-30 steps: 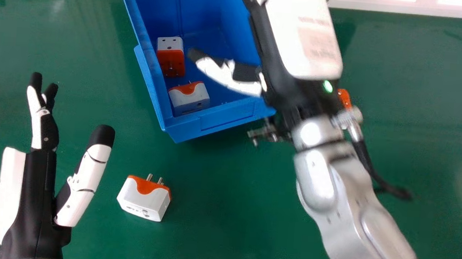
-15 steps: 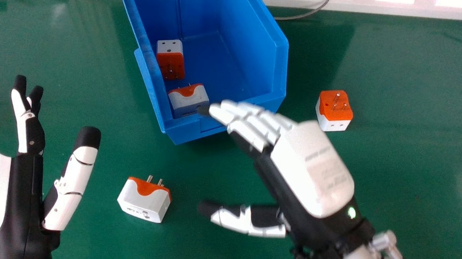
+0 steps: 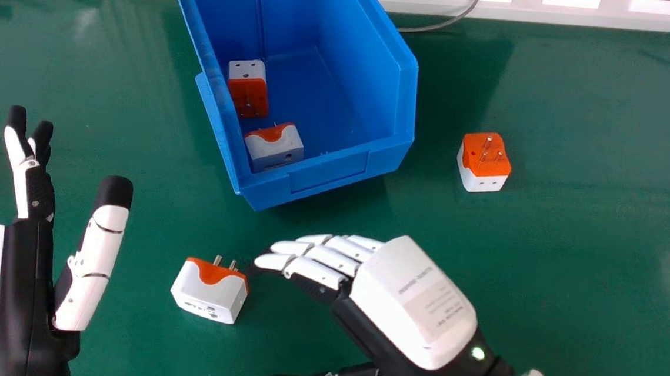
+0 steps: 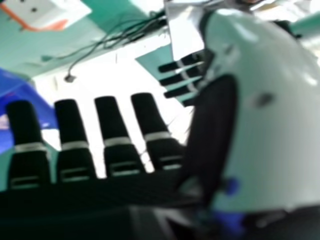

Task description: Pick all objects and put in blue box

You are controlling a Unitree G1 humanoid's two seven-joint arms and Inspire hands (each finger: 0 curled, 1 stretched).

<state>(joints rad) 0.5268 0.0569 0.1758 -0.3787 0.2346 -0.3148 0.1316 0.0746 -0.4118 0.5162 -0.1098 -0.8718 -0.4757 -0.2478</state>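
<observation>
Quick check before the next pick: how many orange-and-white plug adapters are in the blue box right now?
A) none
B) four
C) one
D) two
D: one orange-and-white adapter sits against the side wall of the blue box, and another adapter lies near its front end.

You're holding both hands open, apart from each other.
Your left hand (image 3: 25,272) is pointing its fingers toward the top of the head view, thumb standing clear; your right hand (image 3: 412,305) is slanting in from the bottom edge, back upward, fingers reaching leftward and bending gently, its thumb apparently lying apart, though the edge is cropping it.
</observation>
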